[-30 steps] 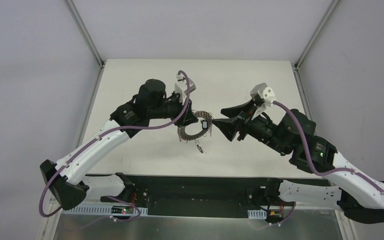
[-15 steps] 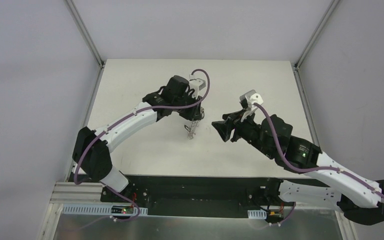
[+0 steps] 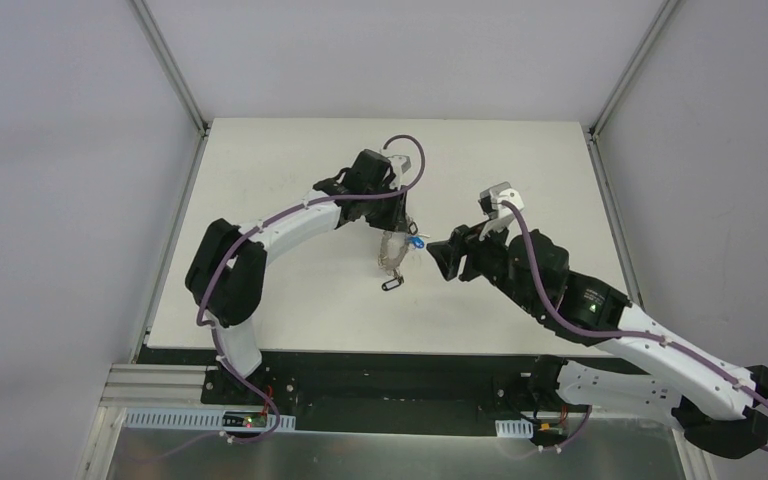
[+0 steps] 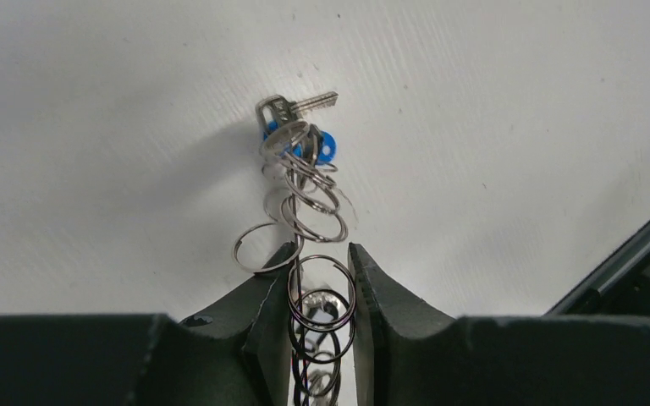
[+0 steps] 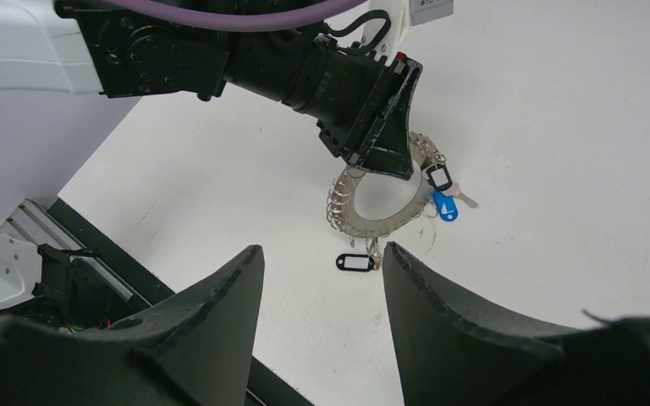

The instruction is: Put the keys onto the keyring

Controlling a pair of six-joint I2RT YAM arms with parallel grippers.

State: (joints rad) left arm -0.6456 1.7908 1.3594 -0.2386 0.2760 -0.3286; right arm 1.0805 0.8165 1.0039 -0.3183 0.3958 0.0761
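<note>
Black, the right gripper stands with jaws apart at the frame's bottom. Just beyond, 1 black-tagged key lies on the white table below the keyring, which the left gripper clamps at centre; a blue-tagged key sits at its right.

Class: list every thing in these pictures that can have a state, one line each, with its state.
keyring, held up on edge.
left pincer, shut on the keyring.
right pincer, open, empty.
blue-tagged key, hanging from the keyring.
black-tagged key, hanging beside the blue one.
white-labelled black tag, flat on the table; attached to the keyring.
</note>
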